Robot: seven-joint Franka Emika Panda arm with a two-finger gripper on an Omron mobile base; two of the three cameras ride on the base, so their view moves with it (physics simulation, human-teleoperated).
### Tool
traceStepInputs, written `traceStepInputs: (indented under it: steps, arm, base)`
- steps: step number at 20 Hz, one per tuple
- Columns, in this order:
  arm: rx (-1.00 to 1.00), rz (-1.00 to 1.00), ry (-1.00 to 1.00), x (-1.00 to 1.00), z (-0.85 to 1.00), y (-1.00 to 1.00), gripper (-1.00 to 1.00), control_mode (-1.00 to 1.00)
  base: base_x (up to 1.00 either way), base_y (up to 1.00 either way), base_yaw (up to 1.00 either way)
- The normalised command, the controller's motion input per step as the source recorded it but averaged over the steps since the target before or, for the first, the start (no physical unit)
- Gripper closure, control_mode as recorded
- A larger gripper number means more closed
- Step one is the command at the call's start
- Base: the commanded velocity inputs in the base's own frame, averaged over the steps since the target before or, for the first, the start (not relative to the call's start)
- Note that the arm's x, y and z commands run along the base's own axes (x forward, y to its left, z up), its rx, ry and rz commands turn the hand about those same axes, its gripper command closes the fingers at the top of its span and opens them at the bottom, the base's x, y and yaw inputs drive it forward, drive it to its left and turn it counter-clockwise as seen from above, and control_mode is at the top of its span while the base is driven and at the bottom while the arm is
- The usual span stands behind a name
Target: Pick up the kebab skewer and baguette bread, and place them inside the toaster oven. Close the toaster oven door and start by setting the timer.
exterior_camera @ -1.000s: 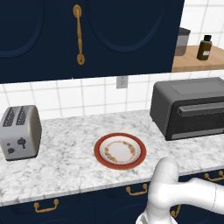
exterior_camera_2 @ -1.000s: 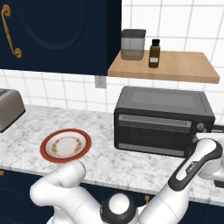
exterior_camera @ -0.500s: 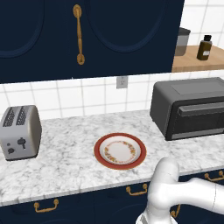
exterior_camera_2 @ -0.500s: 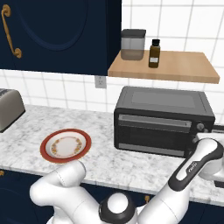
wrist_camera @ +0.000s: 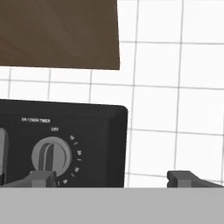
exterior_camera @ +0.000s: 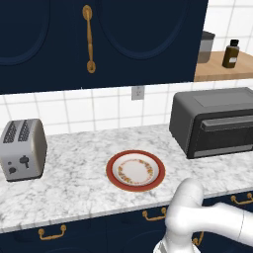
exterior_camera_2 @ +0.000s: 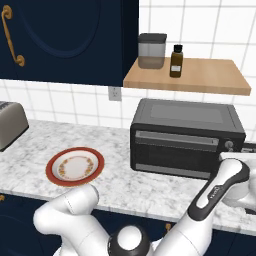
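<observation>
The toaster oven (exterior_camera: 215, 123) (exterior_camera_2: 185, 137) stands on the right of the counter, and the toaster oven door (exterior_camera_2: 177, 152) is shut with its bar handle along the top. In the hand view my gripper (wrist_camera: 113, 178) is open in front of the oven's right end. Its left fingertip (wrist_camera: 41, 177) sits just below the round timer knob (wrist_camera: 51, 156), and the right fingertip is off past the oven's side, against the tiled wall. My forearm (exterior_camera_2: 220, 185) reaches toward the oven's right end. The kebab skewer and the baguette bread are out of view.
A red-rimmed plate (exterior_camera: 111, 173) (exterior_camera_2: 50, 170) lies bare on the marble counter. A silver two-slot toaster (exterior_camera: 22, 148) stands at the far left. Above the oven, a wooden shelf (exterior_camera_2: 210, 77) carries a canister (exterior_camera_2: 152, 50) and a dark bottle (exterior_camera_2: 175, 61).
My forearm has edged slightly down and left beside the oven's right end. The gripper stays open and nothing else has moved.
</observation>
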Motion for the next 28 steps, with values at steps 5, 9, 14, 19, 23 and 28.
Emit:
traceStepInputs:
  steps: [5, 9, 14, 19, 23, 28]
  arm:
    - [0.0, -0.05, 0.0, 0.46, -0.01, 0.09, -1.0, -1.0]
    - [0.0, -0.03, 0.0, 0.18, 0.0, -0.11, -1.0, -1.0]
    - [0.0, -0.02, 0.0, -0.07, 0.06, -0.02, -1.0, -1.0]
    - [0.0, -0.08, 0.0, 0.0, 0.0, 0.02, -1.0, -1.0]
    - [0.0, -0.08, 0.0, 0.0, 0.0, 0.14, -1.0, -1.0]
    - [0.0, -0.03, 0.0, 0.0, 0.0, 0.23, -1.0, -1.0]
  base:
    - [0.0, 0.0, 0.0]
    - [0.0, 0.0, 0.0]
    - [0.0, 0.0, 0.0]
    - [0.0, 0.0, 0.0]
    - [0.0, 0.0, 0.0]
    - [0.0, 0.0, 0.0]
